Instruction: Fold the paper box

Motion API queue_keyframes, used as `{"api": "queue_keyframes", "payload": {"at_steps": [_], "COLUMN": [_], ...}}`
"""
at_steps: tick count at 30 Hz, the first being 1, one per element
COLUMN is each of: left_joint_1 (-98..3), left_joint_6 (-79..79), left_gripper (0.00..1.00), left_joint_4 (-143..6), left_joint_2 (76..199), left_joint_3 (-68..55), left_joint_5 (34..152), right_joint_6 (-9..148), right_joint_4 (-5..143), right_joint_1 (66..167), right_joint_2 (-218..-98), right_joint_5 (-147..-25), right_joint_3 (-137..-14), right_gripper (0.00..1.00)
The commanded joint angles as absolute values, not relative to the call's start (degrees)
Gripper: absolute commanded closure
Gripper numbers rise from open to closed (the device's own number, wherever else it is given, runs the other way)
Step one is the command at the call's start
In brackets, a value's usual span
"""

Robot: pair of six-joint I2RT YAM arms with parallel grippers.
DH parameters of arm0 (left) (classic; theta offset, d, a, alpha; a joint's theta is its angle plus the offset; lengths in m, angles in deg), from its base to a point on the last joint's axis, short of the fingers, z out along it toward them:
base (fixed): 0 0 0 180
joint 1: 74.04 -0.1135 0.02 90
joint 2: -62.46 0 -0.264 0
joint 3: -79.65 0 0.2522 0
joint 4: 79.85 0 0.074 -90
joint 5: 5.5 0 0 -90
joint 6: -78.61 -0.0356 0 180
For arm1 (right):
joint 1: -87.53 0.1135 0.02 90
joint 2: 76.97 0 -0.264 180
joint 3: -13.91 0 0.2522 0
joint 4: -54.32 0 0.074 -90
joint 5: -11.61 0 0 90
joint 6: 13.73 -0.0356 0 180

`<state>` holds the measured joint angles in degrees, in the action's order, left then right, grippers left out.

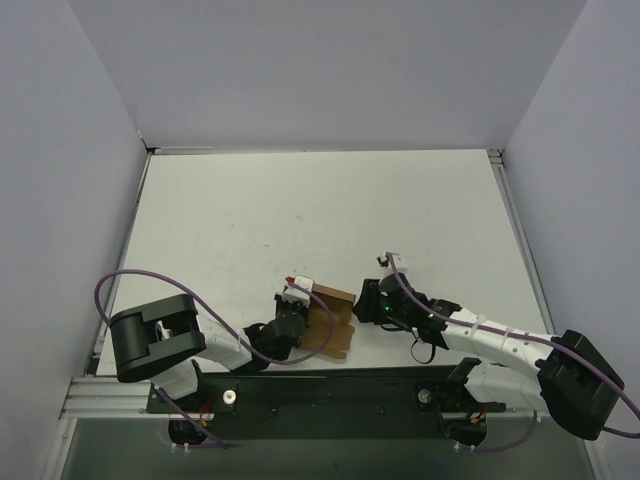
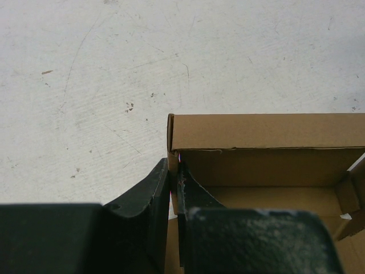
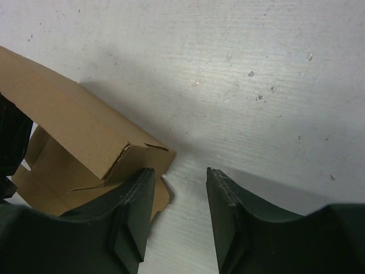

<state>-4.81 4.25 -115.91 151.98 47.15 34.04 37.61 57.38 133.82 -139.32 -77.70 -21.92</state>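
The box [image 1: 331, 319] lay on the bench [image 1: 320, 205] close to its near edge, about midway across, between the two claws. It was brown cardboard, partly folded. In the left wrist view the box [image 2: 268, 140] showed a standing far wall with its top strip turned over, an open inside below it, and a small flap at the right end. In the right wrist view the box [image 3: 71, 128] showed a slanted panel with a notched tab at its corner and a flatter sheet under it.

The left claw [image 1: 297, 300] was at the box's left end. Its fingers [image 2: 149, 197] stood narrow, pinched on the left edge of the cardboard, one finger outside and one inside the box, with the left claw [image 2: 174, 171] right at the corner of the far wall.

The right claw [image 1: 364, 300] sat low just to the right of the box. Its jaws stood fairly wide with only bare bench between them, and the right claw [image 3: 179, 176] held nothing. Its left finger [image 3: 137, 200] was just beside the box's tabbed corner; whether it touched could not be told.

The bench [image 3: 268, 80] was white and lightly scuffed. Purple cables [image 1: 140, 277] looped over both arms. Pale walls [image 1: 70, 150] enclosed the bench on three sides.
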Motion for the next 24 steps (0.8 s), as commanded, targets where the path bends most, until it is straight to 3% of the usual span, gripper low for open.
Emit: {"api": "queue_keyframes", "payload": {"at_steps": [1, 24], "left_joint_1": [-5.05, -5.84], "left_joint_6": [4.08, 1.18], "left_gripper": [1.0, 1.0], "left_joint_4": [-116.1, -126.9], "left_joint_2": [151.23, 150.44], "left_joint_3": [45.77, 50.6], "left_joint_5": [35.02, 42.93], "right_joint_6": [40.23, 51.48], "right_joint_4": [52.7, 48.13], "right_joint_1": [135.69, 136.05], "right_joint_2": [-140.51, -135.41], "right_joint_5": [-79.71, -88.75], "right_joint_3": [-22.88, -20.07], "right_gripper": [0.58, 0.59]}}
